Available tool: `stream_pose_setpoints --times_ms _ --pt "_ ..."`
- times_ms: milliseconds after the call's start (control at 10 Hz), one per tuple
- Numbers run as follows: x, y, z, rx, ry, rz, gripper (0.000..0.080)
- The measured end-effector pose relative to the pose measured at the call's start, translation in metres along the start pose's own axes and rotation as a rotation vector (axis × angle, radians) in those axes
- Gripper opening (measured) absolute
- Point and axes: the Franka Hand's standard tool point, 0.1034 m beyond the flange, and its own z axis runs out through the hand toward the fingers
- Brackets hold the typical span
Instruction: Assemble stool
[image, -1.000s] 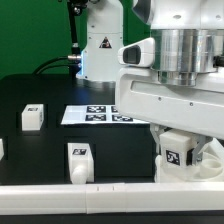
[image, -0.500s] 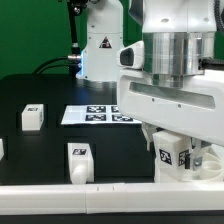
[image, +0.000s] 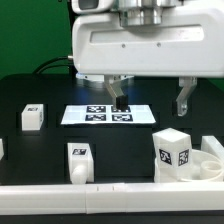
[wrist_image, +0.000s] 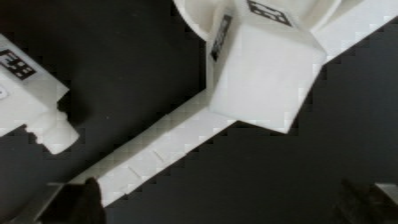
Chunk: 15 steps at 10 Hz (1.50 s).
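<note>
Leg (image: 172, 152): upright on the seat (image: 209, 163), exterior view's right; your jaws, closed around it 0.5 s ago, have risen clear, released and empty; judged seated, 1 done; far leg (image: 32, 117) and near leg (image: 79, 160) wait on the desk (image: 40, 92).

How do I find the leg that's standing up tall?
Start at the black table and go to the exterior view's right, below the open claw. The leg stands on the round seat. It is the tallest block, and the only one on the seat.
</note>
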Motion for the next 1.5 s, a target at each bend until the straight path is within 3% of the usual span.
stream_pose_setpoints --times_ms 300,400,500,600,700,800,1200,1300,1500 --pt "0.000 0.005 0.005 -0.003 0.000 -0.275 0.0649" --pt "0.000 0.025 0.013 0.001 -0.001 -0.396 0.0649" --pt "0.003 0.059 0.022 0.002 -0.037 -0.464 0.0649" --pt "0.009 0.081 0.028 -0.002 -0.055 -0.589 0.0649" --pt "0.008 0.100 0.045 -0.013 -0.083 -0.674 0.0649" --pt "0.003 0.106 0.059 -0.021 -0.106 -0.718 0.0649" --pt "0.003 0.108 0.065 -0.020 -0.102 -0.792 0.0649" --pt "0.001 0.120 0.077 -0.021 -0.139 -0.757 0.0649" --pt "-0.007 0.129 0.095 -0.032 -0.164 -0.722 0.0649"
